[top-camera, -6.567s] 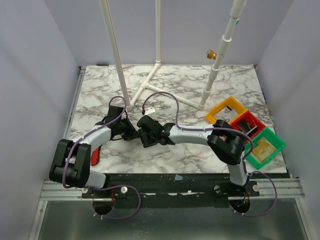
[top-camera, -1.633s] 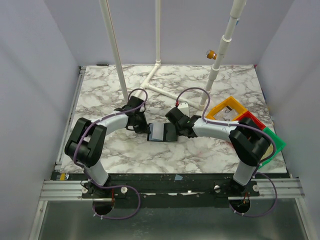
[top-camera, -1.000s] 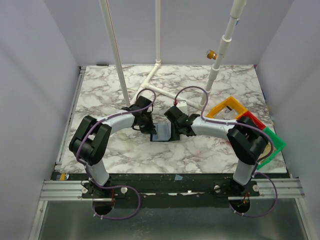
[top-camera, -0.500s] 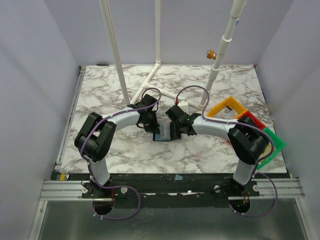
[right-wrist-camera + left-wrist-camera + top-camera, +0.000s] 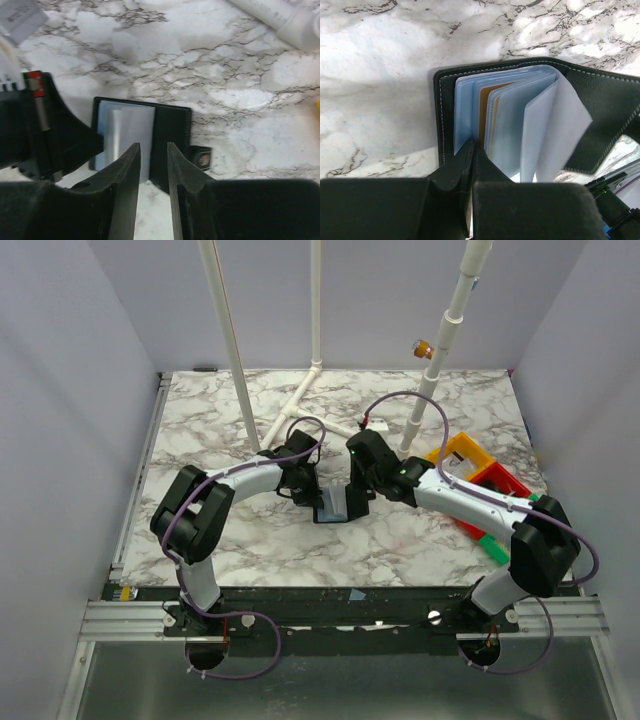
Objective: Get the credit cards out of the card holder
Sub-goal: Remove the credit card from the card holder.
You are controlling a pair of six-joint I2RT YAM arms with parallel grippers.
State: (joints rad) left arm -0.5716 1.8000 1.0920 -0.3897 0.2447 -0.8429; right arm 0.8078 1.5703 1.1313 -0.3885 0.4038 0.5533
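The card holder (image 5: 336,508) lies open on the marble, black outside with bluish leaves inside. In the left wrist view its cover (image 5: 600,115) is tilted up and a pale leaf (image 5: 555,130) stands upright. A tan credit card (image 5: 487,112) shows between pale blue-grey ones (image 5: 512,125). My left gripper (image 5: 472,147) is shut, pinching the holder's near edge at the leftmost blue leaf. My right gripper (image 5: 152,152) hovers over the holder (image 5: 172,132) with jaws narrowly apart and empty. The tab (image 5: 202,159) sticks out on the right.
Yellow (image 5: 462,452), red (image 5: 497,480) and green (image 5: 498,543) bins stand at the right, partly behind the right arm. A white pipe frame (image 5: 300,405) and poles (image 5: 440,350) stand at the back. The left gripper (image 5: 50,135) fills the left of the right wrist view.
The holder went from closed to open. My left gripper moved right onto its left edge. My right arm has lifted and its gripper now sits above the holder's right half.
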